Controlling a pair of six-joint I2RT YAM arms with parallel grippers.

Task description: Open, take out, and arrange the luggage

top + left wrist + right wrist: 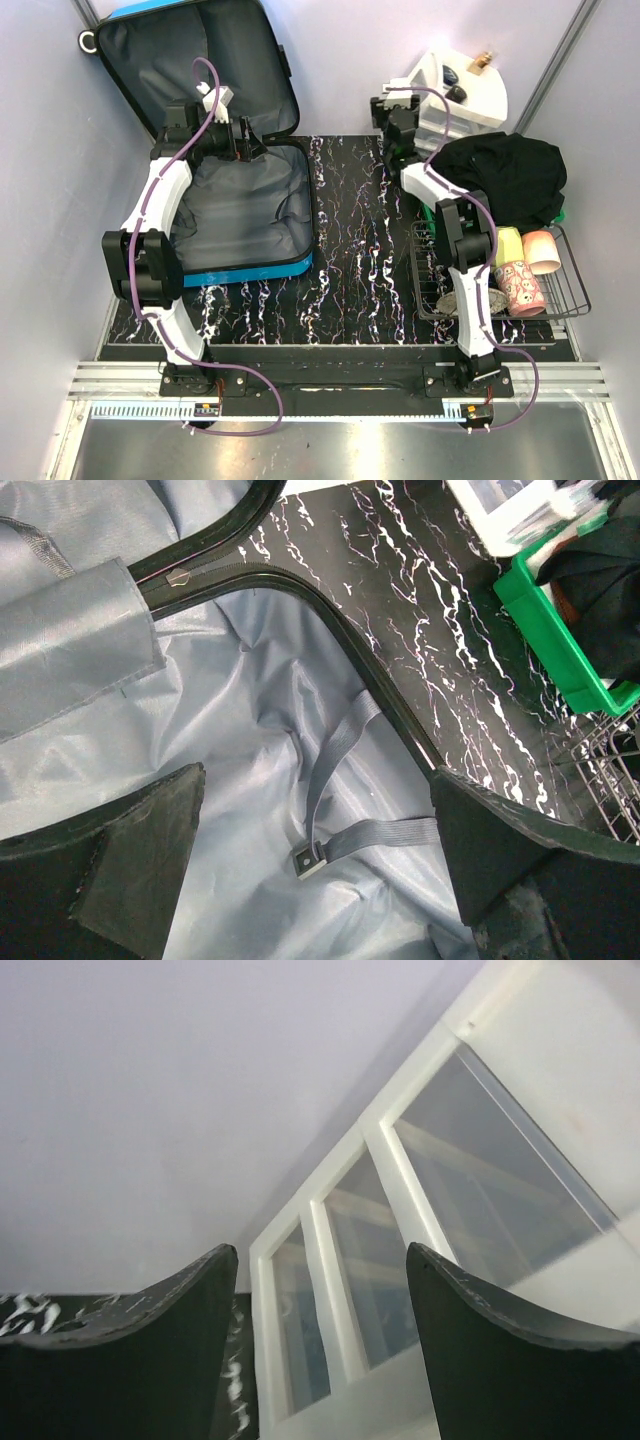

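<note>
The blue suitcase [250, 268] lies open at the left of the table, its lid [150, 60] leaning against the back wall. Its grey lining [250, 710] holds only a loose grey strap with a buckle [312, 860]. My left gripper [245, 140] hovers open and empty over the suitcase's back edge, the buckle showing between its fingers [140, 850]. My right gripper [392, 100] is open and empty, right in front of the white three-drawer organiser [400, 1260] at the back right.
A black garment [505, 175] is heaped on a green tray [555, 645] by the organiser [465, 95]. A wire basket [570, 290] at the right holds cups and small items. Small objects sit on top of the organiser. The marbled black tabletop [360, 260] lies between.
</note>
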